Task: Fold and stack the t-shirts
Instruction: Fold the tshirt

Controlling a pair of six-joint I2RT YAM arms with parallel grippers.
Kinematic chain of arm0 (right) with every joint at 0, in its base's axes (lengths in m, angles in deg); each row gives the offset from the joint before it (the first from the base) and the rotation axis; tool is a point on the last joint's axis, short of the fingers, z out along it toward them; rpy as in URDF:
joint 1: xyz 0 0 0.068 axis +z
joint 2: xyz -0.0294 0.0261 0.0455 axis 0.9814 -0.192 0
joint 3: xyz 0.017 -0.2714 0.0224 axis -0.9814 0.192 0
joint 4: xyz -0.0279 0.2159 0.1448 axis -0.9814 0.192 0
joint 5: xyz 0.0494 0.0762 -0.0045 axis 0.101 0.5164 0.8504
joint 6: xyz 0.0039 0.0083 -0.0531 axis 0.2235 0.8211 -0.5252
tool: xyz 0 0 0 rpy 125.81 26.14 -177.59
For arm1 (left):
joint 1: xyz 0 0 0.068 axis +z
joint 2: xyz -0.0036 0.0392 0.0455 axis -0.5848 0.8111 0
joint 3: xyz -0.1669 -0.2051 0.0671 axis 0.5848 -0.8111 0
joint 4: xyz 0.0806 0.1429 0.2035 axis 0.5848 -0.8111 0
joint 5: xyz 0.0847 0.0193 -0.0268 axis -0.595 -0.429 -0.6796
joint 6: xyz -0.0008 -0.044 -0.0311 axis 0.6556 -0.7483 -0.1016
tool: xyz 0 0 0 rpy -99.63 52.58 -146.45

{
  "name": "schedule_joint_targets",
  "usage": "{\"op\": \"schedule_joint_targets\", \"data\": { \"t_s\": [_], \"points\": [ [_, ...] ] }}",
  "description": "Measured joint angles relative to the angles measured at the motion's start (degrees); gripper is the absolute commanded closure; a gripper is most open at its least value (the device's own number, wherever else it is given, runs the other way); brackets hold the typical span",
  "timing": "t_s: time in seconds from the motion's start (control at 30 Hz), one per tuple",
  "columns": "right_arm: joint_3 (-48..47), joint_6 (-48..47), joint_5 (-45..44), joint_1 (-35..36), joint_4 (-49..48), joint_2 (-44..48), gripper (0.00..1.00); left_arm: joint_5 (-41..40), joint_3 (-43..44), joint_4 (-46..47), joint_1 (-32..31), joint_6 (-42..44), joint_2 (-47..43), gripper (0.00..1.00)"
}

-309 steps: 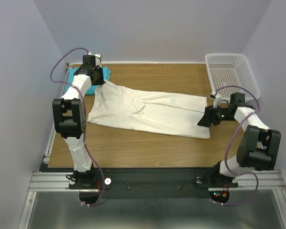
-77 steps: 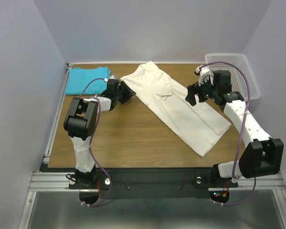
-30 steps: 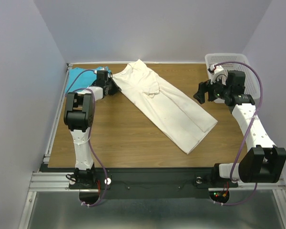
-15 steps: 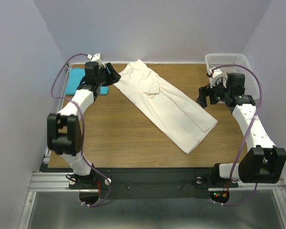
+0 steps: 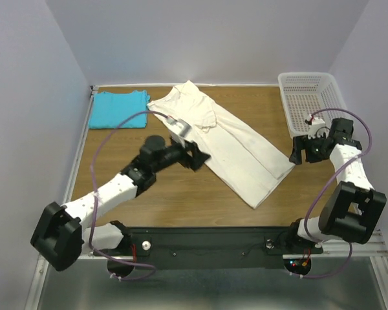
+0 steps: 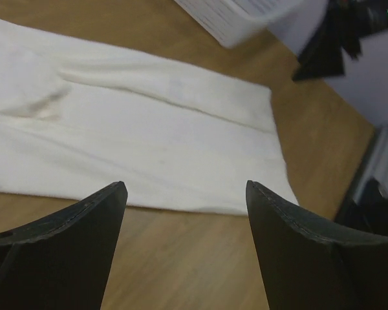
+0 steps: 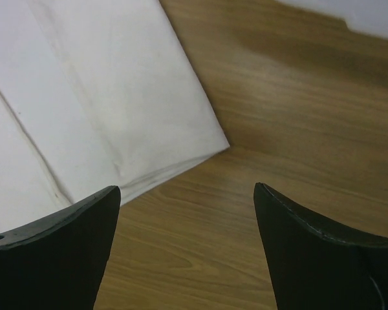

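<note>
Cream shirt lay flat on the table, already narrowed into a long strip, running diagonally from the far middle down toward the near right. Collar end was at the back edge, hem end nearest the right arm. It probably needed at least one more fold across its length before stacking.

Blue shirt sat folded in the far left corner, just beside the cream collar end, not under it. Likely parked there as the base of the stack, out of the working area.

Left gripper hovered at the strip's near long edge, about mid-length, jaws spread, nothing between them. In the wrist view the left gripper looked along the strip toward the hem, above the cloth, so not gripping.

Right gripper was low, just off the hem corner, also spread and empty. In its own view the right gripper framed bare wood beside that corner. Likely lining up a pinch on the hem.

Basket stood at the far right, apart from the cloth.
</note>
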Motion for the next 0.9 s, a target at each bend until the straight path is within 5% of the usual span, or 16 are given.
{"op": "schedule_joint_targets", "data": {
  "t_s": [0.13, 0.3, 0.57, 0.9],
  "points": [
    [0.61, -0.72, 0.63, -3.67, 2.14, -3.32, 0.15, -3.5, -2.56, 0.63, -18.29, 3.54, 4.5, 0.17],
    [0.07, -0.42, 2.62, -5.55, 2.78, -10.32, 0.22, -10.19, -2.47, 5.53, -30.27, 7.63, 13.97, 0.18],
    [-2.29, 2.27, 7.96, -6.75, 2.64, -16.85, 0.23, -18.67, 5.4, 6.54, -37.11, 15.67, 31.69, 0.17],
    [-3.37, 3.28, 12.02, -7.43, 2.16, -17.11, 0.22, -19.26, 10.67, 8.63, -41.77, 29.81, 37.7, 0.17]
  ]
}}
